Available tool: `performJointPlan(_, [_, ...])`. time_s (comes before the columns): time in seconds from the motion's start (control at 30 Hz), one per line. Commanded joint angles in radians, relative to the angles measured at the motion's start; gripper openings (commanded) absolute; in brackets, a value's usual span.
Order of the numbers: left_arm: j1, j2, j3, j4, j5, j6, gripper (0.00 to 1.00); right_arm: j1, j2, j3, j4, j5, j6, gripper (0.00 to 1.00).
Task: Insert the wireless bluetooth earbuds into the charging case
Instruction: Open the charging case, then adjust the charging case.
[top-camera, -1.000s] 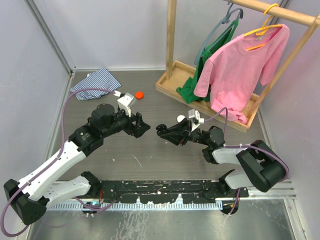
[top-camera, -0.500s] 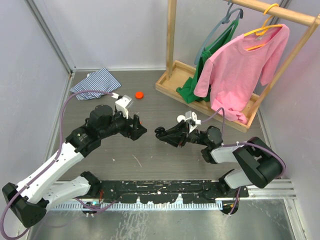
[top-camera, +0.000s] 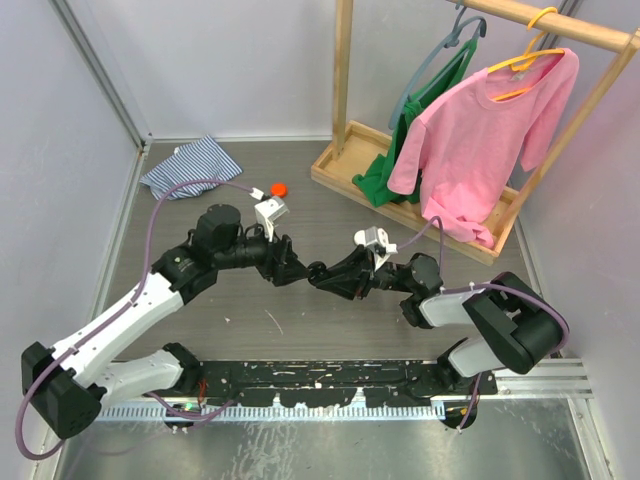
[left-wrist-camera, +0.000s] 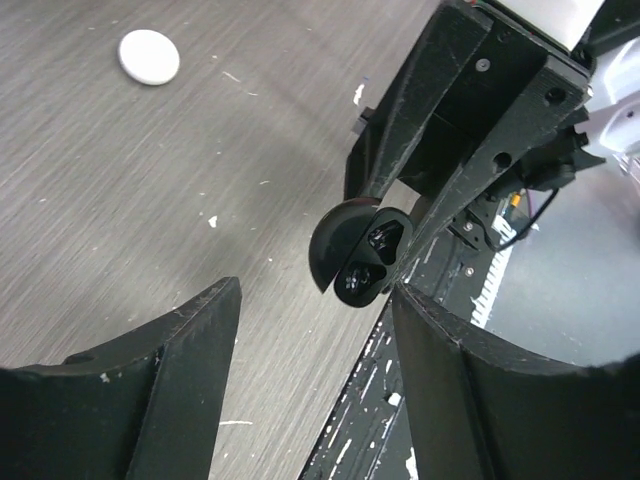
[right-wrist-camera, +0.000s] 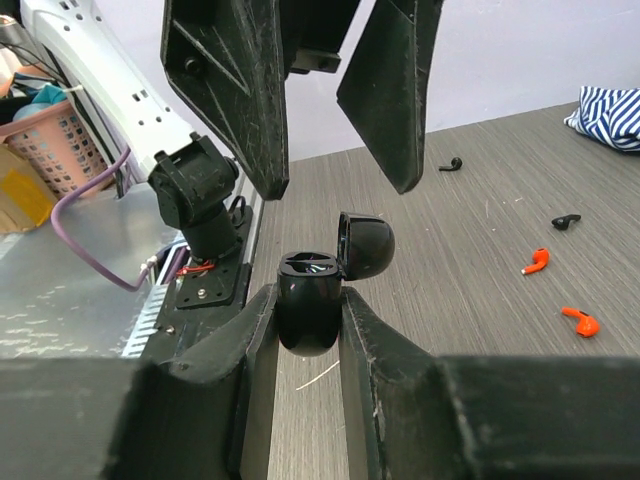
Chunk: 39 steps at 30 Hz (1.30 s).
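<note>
Contact could knock the open case from the right pincer clamped on it. The left pincer, jaws apart, hovers close.

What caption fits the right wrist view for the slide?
Right pincer grips the open black case below the open left pincer; orange earbuds and black earbuds lie loose on the table.

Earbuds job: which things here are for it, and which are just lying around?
For the job: charging case, orange earbuds, black earbuds.
Lying about: pink shirt, green shirt, striped cloth, orange puck, white puck.
</note>
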Motion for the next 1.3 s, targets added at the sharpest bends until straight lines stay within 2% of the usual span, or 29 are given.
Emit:
performJointPlan(0.0, [0.003,0.028,0.041,0.118,0.14,0.03,0.62,0.012,-0.006,0.023,0.168,-0.03,-0.008,0.19])
performJointPlan(0.53, [0.003,0.098,0.09,0.072,0.267,0.127,0.38,0.022,-0.042,0.03,0.169,-0.057,0.022,0.19])
performJointPlan(1.27, [0.002,0.174,0.098,0.067,0.338,0.125,0.4,0.027,-0.044,0.033,0.169,-0.064,0.026,0.19])
